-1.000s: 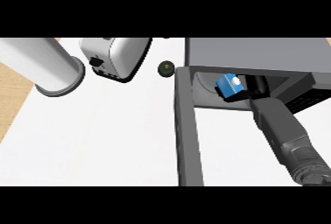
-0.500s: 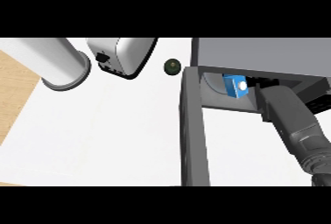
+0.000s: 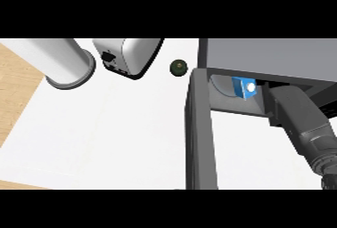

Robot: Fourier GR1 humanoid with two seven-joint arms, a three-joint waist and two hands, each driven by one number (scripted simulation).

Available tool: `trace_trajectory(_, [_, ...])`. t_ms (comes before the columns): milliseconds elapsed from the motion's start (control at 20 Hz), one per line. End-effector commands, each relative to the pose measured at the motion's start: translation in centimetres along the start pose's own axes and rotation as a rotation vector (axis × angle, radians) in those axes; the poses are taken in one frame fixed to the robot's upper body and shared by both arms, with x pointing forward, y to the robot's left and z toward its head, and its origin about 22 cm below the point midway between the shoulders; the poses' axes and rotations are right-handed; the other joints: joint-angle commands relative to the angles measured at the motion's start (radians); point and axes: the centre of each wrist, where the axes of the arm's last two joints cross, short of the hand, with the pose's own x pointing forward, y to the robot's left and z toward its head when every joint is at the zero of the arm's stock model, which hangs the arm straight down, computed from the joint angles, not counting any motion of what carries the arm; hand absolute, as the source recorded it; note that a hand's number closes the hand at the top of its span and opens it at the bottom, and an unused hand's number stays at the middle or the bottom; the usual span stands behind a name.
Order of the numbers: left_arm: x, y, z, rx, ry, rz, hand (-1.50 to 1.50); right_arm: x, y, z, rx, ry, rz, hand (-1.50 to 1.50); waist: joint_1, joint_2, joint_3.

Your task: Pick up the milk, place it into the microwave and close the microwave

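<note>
Milk (image 3: 245,87) sits inside the microwave (image 3: 263,53), so your placing looks done. Your right forearm (image 3: 299,120) reaches in beside it; neither hand shows, so grip is untellable. Door (image 3: 199,133) stands open for closing.

blue milk carton (image 3: 244,87) inside open microwave (image 3: 263,58), door (image 3: 199,133) ajar

One milk carton (image 3: 244,87), one microwave (image 3: 263,58)
</note>
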Motion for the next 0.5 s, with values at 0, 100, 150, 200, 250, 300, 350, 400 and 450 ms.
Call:
trace_trajectory(0, [-0.2,0.3,-0.6,-0.001,-0.02,0.012,-1.5,1.4,-2.5,-2.1,-0.044,-0.023,0.059,1.5,0.024,0.032,0.009])
trace_trajectory(100, [-0.5,0.2,-0.4,-0.015,0.003,0.019,-1.5,0.6,-1.6,-1.1,-0.047,-0.009,0.06,1.5,0.029,0.028,0.008])
trace_trajectory(150, [-0.2,0.5,-0.8,-0.001,0.0,-0.002,-1.5,0.9,-2.5,-1.7,-0.062,-0.012,0.052,1.5,0.024,0.035,0.01])
trace_trajectory(200, [0.0,0.2,-1.1,-0.022,-0.013,0.0,-1.5,0.8,-2.2,-1.5,-0.065,-0.012,0.058,1.5,0.03,0.038,0.01])
trace_trajectory(250, [-0.2,0.3,-1.0,-0.015,-0.007,0.01,-1.5,1.0,-2.9,-1.9,-0.074,-0.008,0.065,1.5,0.037,0.037,0.01])
trace_trajectory(300, [0.3,0.7,-0.9,-0.02,0.002,-0.016,-1.5,0.5,-3.1,-1.5,-0.085,-0.01,0.071,1.5,0.043,0.036,0.01])
trace_trajectory(350, [0.1,0.7,-1.4,-0.026,-0.002,-0.005,-1.5,1.9,-3.0,-2.7,-0.069,-0.013,0.058,1.5,0.036,0.037,0.009])
trace_trajectory(400, [0.1,0.3,-1.3,-0.043,-0.012,0.007,-1.5,0.8,-3.1,-1.7,-0.086,-0.008,0.07,1.5,0.045,0.037,0.01])
trace_trajectory(450, [-0.2,0.3,-1.3,-0.027,-0.003,0.01,-1.5,1.4,-2.6,-2.1,-0.095,-0.018,0.059,1.5,0.046,0.038,0.01])
